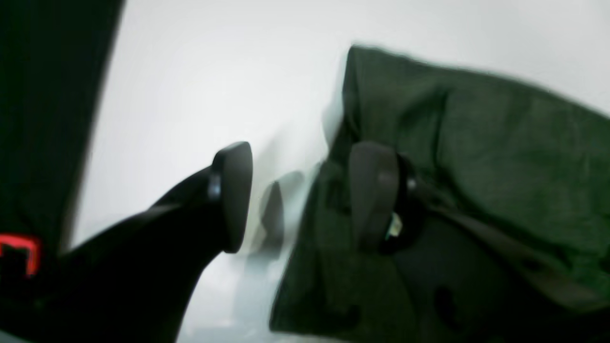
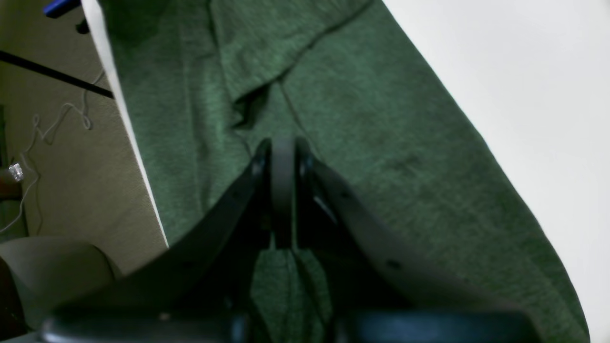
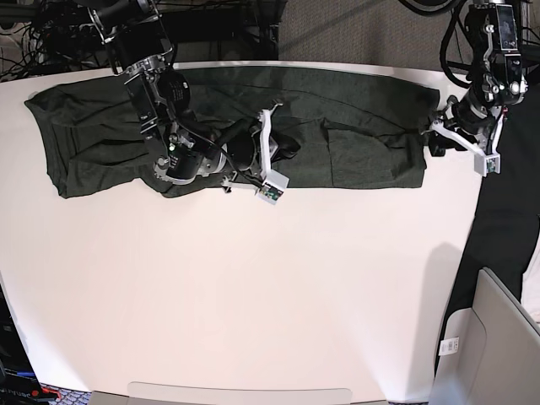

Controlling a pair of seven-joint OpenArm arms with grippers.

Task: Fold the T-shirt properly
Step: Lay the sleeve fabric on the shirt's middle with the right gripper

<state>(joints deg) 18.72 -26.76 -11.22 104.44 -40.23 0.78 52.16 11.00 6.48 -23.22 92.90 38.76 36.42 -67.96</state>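
The dark olive-green T-shirt (image 3: 354, 126) lies spread lengthwise across the back of the white table (image 3: 253, 295). My right gripper (image 3: 284, 150) is raised above its middle. In the right wrist view this gripper (image 2: 283, 152) is shut, fingertips pressed together over the cloth (image 2: 381, 119); whether any cloth is pinched between them I cannot tell. My left gripper (image 3: 434, 137) is at the shirt's right end. The blurred left wrist view shows it (image 1: 305, 195) open, one finger (image 1: 374, 190) over the shirt's edge (image 1: 500, 157), the other over bare table, and nothing held.
The table's back edge (image 2: 124, 124) runs close behind the shirt, with carpet and loose cables (image 2: 57, 119) beyond it. A grey chair (image 3: 498, 337) stands off the table's front right corner. Dark floor (image 1: 47, 95) shows past the table's right edge.
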